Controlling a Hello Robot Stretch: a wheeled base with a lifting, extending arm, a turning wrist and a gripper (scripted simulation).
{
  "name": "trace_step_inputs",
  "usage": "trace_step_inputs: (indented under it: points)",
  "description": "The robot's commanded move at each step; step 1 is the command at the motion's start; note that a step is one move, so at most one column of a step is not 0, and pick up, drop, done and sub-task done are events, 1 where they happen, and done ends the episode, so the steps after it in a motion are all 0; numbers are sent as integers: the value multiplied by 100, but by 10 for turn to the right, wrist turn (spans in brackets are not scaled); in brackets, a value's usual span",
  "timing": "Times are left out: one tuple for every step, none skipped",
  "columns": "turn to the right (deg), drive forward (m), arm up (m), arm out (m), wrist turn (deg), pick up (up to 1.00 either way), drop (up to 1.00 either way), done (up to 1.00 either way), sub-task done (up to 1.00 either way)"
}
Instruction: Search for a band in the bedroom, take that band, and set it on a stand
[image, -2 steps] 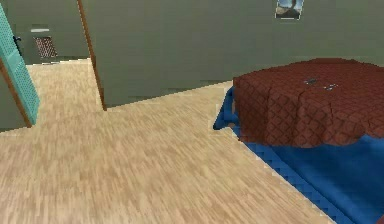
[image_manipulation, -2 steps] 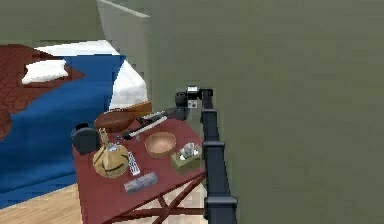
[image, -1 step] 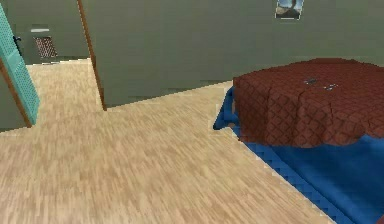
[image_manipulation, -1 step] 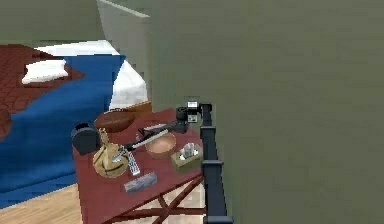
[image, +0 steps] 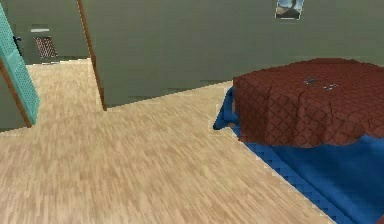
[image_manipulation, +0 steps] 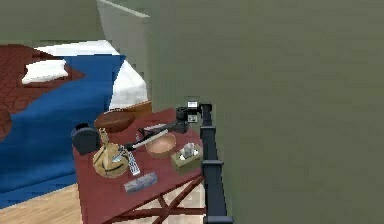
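The arm (image_manipulation: 213, 170) reaches out over the middle of a cluttered red stand (image_manipulation: 100, 195) by the wall. The gripper (image_manipulation: 181, 115) is at the far end among a bowl (image_manipulation: 116, 122), a remote (image_manipulation: 141, 183) and other bits, and I cannot tell whether it holds anything. I can't pick out a band. Something small and grey (image: 321, 82) lies on the bed's red quilt (image: 300, 110).

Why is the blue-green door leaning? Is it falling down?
Forward view: the teal door and the brown door frame lean only in the picture, near its left side; nothing is falling. Arm side view: the grey wall is lit plainly, with no glare.
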Motion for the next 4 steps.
trace_step_inputs:
  points:
    - [0, 0, 0, 0, 0, 0, 100, 0, 0]
    - [0, 0, 10, 0, 0, 0, 0, 0, 0]
    - [0, 0, 0, -8, 0, 0, 0, 0, 0]
    - [0, 0, 0, 0, 0, 0, 0, 100, 0]
